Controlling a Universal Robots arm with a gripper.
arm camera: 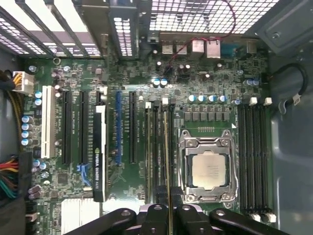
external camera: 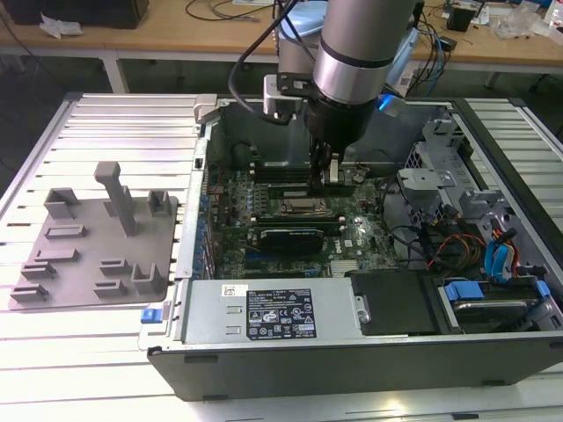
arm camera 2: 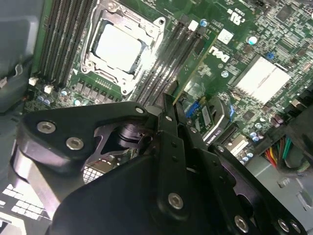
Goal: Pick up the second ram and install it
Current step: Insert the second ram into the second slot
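In the first wrist view the second ram [arm camera: 168, 156] appears edge-on as a thin green strip, lined up over the black memory slots [arm camera: 157, 147] beside the CPU socket [arm camera: 208, 169]. My gripper [arm camera: 169, 211] is shut on its near end, one black finger on each side. In the second wrist view the ram's green edge [arm camera 2: 198, 63] runs out from between the fingers of the gripper [arm camera 2: 173, 103] along the slots [arm camera 2: 164, 66]. In the exterior view the gripper [external camera: 327, 176] is low inside the open computer case, above the slots between the socket [external camera: 299, 208] and the graphics card. Whether the stick is seated in a slot I cannot tell.
A grey tray [external camera: 88, 255] with plastic blocks lies at the exterior view's left, outside the case. Inside are a graphics card [external camera: 286, 237], a power supply [external camera: 273, 316] along the near wall, and drive bays with coloured cables [external camera: 475, 246] at the right. More slots [arm camera: 254, 156] flank the socket.
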